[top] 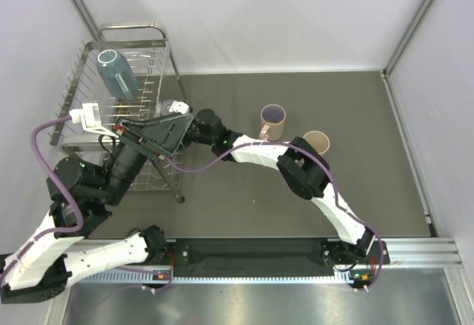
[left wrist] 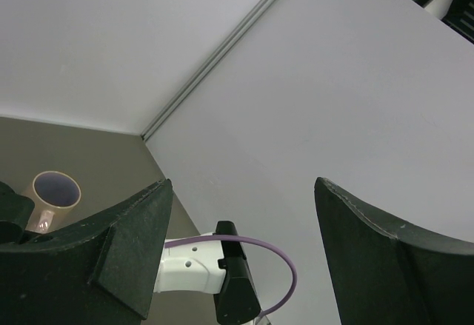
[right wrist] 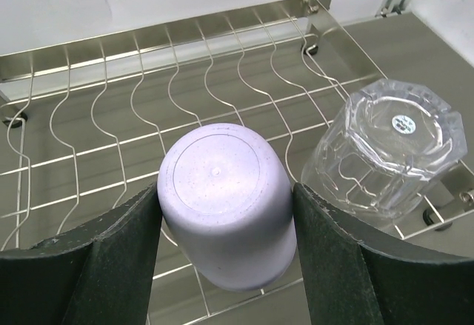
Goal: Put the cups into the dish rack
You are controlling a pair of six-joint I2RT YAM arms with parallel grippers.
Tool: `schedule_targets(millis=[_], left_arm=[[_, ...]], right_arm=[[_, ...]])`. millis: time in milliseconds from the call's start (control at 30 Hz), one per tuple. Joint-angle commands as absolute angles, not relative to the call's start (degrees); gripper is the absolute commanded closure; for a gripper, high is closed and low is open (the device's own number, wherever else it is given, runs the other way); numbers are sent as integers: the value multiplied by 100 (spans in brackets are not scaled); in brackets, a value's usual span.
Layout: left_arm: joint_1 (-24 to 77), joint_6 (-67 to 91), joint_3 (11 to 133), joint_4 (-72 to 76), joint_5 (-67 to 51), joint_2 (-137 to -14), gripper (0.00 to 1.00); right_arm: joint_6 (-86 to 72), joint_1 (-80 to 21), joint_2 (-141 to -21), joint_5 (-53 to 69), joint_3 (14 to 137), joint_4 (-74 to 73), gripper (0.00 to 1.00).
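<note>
Black matte fingers point(right wrist: 111, 266) of the right gripper point(right wrist: 226, 203) clamp the lavender tumbler point(right wrist: 222, 177), a smooth speckled cylinder, base-up over the wavy silver wires of the dish rack point(right wrist: 111, 110) by the table's left edge. Just beside it sits an inverted, faceted clear glass point(right wrist: 392, 147). A teal-blue cup point(top: 116, 73) lies at the rack's far end. The left gripper point(left wrist: 243, 188) gapes wide, empty.

**Both arms, top view, converging left of centre.**
Right arm point(top: 259, 151) stretches toward 10 o'clock, its gripper point(right wrist: 226, 199) clamped on the lavender tumbler point(right wrist: 218, 169). Left arm point(top: 74, 181) is folded, forearm toward 2 o'clock, its gripper point(left wrist: 243, 184) spread wide.
</note>
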State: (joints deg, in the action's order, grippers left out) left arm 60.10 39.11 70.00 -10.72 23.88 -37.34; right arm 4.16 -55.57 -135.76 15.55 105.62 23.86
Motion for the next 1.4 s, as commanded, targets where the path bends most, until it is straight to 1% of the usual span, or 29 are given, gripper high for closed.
schedule_targets(millis=[0,133,167,233,300,333,400,467,500,533,567,600,633,800,933,1033,1167,1367], left_arm=[[6021,3955,6961,-888,2373,-3744,18],[6012,4008,6952,-914,2355,-3753,18],[6020,4025,6952,-914,2355,-3753,18],[6021,4043,6952,-905,2347,-3770,18],[6012,4043,6961,-905,2320,-3779,18],[6020,4052,6961,-914,2320,-3788,18],[6021,4087,6961,-914,2329,-3806,18],[6020,4087,6961,-905,2338,-3823,18],[6021,4078,6970,-914,2338,-3832,18],[6021,4078,6970,-923,2338,-3832,18],[6021,4087,6970,-914,2338,-3841,18],[6021,4096,6970,-914,2338,-3841,18],[6021,4096,6970,-923,2338,-3850,18],[6021,4104,6970,-914,2303,-3867,18],[6021,4113,6978,-949,2320,-3841,18],[6020,4078,6970,-958,2338,-3815,18],[6021,3999,7066,-1002,2224,-3885,18],[6012,3876,7259,-975,1987,-4043,18]], right_arm=[[255,-5502,-13078,1485,10582,2233,82],[255,-5502,-13008,1459,10415,2215,79],[255,-5502,-13008,1433,10424,2197,74],[264,-5502,-13051,1441,10485,2110,73],[307,-5511,-13052,1468,10459,2057,68],[325,-5519,-13043,1468,10442,2057,63],[387,-5528,-13043,1459,10450,1960,58],[404,-5528,-13034,1441,10450,1942,49],[413,-5528,-13017,1415,10450,1951,41],[413,-5528,-13017,1415,10468,1960,41],[422,-5537,-13025,1372,10503,1951,35],[439,-5537,-13034,1371,10599,1916,33],[448,-5537,-13069,1362,10643,1907,28],[527,-5563,-13201,1275,10933,1828,15],[641,-5599,-13193,1178,10925,1845,4],[650,-5607,-13088,1195,10872,1863,0],[554,-5607,-12780,1169,10627,1907,0],[220,-5599,-11919,1292,9311,2670,0]])
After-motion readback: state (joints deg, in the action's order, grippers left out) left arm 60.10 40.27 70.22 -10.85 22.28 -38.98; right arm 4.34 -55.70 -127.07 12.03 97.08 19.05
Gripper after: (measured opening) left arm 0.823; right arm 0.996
